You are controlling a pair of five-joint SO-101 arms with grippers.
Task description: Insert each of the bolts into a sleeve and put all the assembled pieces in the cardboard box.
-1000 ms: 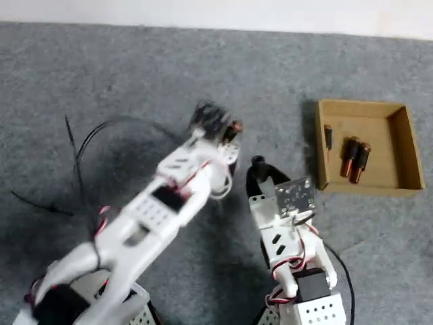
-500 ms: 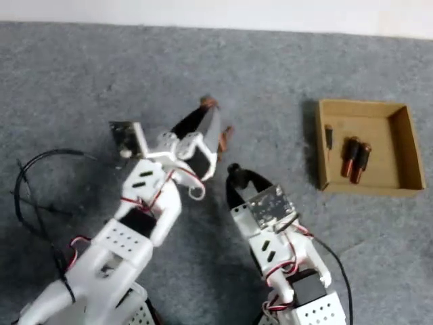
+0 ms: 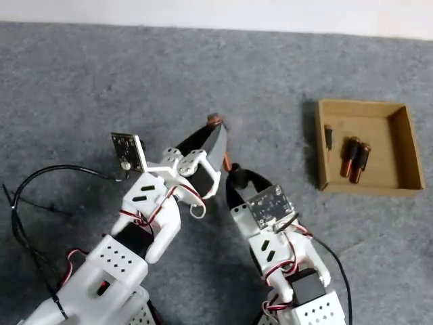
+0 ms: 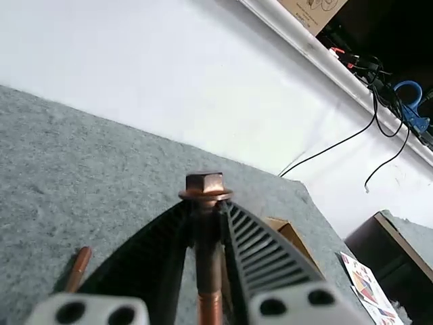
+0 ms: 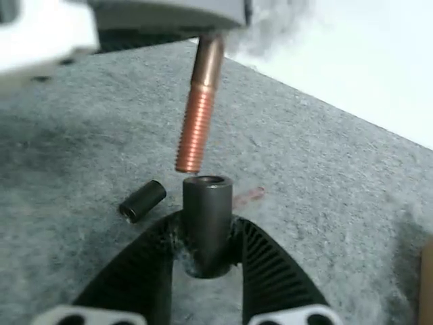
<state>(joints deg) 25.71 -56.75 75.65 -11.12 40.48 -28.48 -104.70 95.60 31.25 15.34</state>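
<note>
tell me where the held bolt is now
In the right wrist view the bolt hangs threaded end down just above the sleeve held upright in the right pincer. The left pincer grips its shank below the head.

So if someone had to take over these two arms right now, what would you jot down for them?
Left gripper: shut on a copper bolt, threaded end toward the sleeve.
Right gripper: shut on a dark sleeve, held upright, mouth up.
The bolt's tip sits just short of the sleeve's mouth, not yet in.
Done: three assembled pieces lie in the cardboard box.
Left: seat this bolt and box it; then join and box the spare sleeve and loose bolt lying on the carpet.
</note>
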